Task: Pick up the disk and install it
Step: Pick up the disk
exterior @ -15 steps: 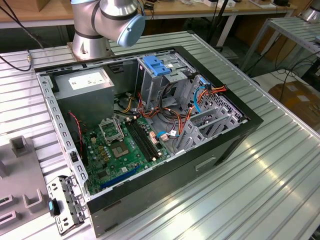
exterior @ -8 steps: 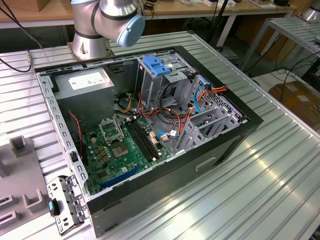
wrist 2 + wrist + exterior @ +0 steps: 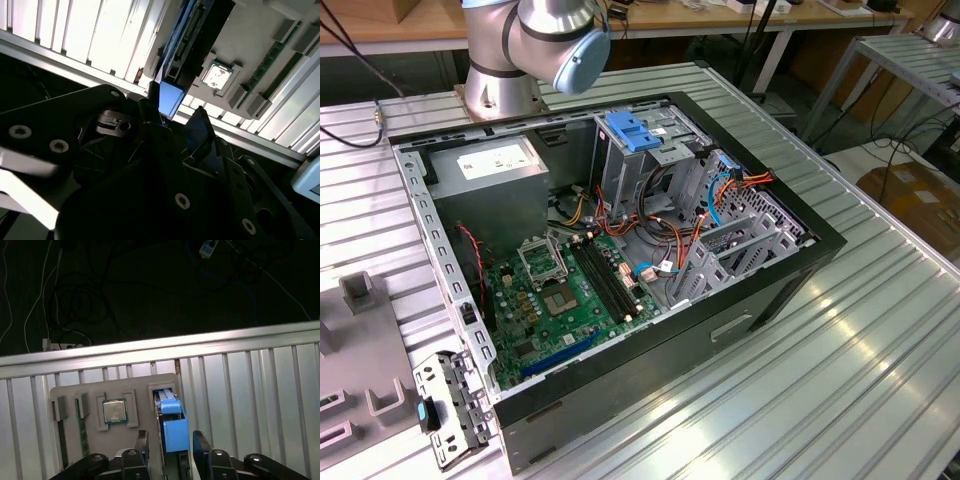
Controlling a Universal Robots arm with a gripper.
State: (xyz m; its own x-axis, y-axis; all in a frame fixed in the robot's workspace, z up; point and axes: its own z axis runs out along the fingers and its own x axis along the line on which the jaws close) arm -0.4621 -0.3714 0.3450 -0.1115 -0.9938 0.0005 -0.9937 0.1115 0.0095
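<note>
disk (image 3: 175,432) is standing on edge in a slot of the grey tray (image 3: 70,395), blue rail facing the camera, right beside the cpu chip (image 3: 114,411) that sits in the same tray. gripper (image 3: 171,436) is at that slot with its fingers spread, one on each side of the disk. can't tell if they're touching it.

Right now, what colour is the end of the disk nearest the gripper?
Bright blue plastic, on the disk. It shows clearest in the first wrist view.
</note>
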